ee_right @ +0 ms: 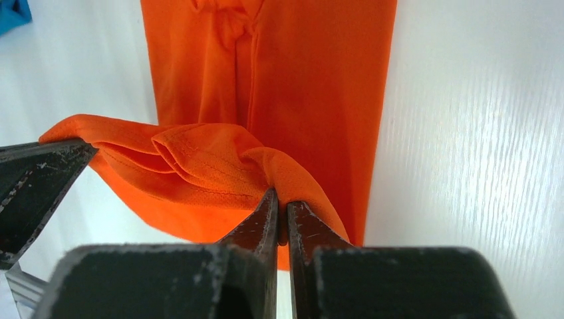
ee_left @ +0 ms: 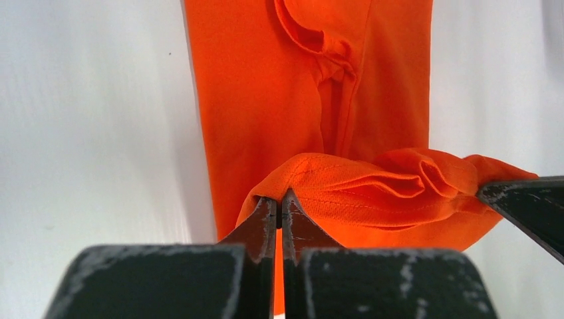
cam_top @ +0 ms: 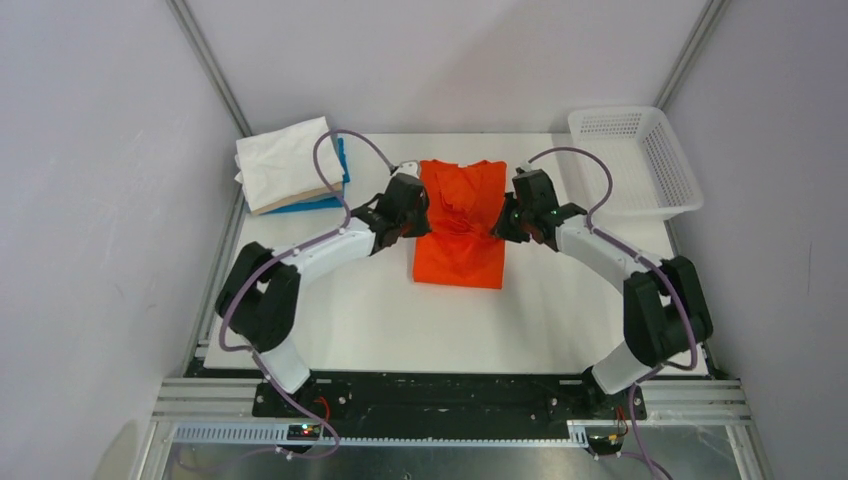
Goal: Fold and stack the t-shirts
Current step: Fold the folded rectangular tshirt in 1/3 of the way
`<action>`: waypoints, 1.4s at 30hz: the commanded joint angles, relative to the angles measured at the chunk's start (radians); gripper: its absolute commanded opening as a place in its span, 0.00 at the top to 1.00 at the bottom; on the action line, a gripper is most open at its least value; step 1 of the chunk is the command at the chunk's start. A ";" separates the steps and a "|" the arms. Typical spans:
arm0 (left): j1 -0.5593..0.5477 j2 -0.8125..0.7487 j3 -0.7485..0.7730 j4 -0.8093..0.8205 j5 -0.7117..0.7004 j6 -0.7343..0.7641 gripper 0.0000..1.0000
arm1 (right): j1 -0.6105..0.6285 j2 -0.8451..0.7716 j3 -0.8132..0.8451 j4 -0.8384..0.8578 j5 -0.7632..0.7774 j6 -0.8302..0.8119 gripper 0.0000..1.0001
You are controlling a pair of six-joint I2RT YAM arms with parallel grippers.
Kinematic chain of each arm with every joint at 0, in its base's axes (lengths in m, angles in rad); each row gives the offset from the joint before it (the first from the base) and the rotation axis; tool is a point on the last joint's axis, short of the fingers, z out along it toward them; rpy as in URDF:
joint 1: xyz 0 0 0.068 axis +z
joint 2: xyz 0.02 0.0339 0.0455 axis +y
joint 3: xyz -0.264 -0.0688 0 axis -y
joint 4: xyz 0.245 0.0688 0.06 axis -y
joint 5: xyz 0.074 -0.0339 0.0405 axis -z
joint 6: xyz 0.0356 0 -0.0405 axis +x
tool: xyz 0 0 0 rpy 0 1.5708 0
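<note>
While carrying the lifted end across, hold both corners level and move in step. Clamped on one corner of the orange t-shirt (ee_left: 266, 100) at the left pincer (ee_left: 279, 199), jaws together on cloth; clamped on the other corner at the right pincer (ee_right: 282, 199), same way. Between the two pincers: held hem sagging in loose ripples. Below and ahead of both pincers: rest of shirt flat on the tabletop (cam_top: 400, 320) as a narrow strip, sides folded in. Judged step: end-over-end fold. Draw slightly apart to take out the sag before lowering; lay hem square on the strip's edges; release only once cloth rests flat. Risk: skewed fold if one side leads. Well apart, off the left pincer's outer side: pile of folded shirts (cam_top: 285, 165).
</note>
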 commanded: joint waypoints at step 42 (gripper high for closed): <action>0.081 -0.071 -0.362 0.228 0.249 -0.156 0.19 | 0.046 -0.147 -0.337 0.129 -0.035 0.164 0.02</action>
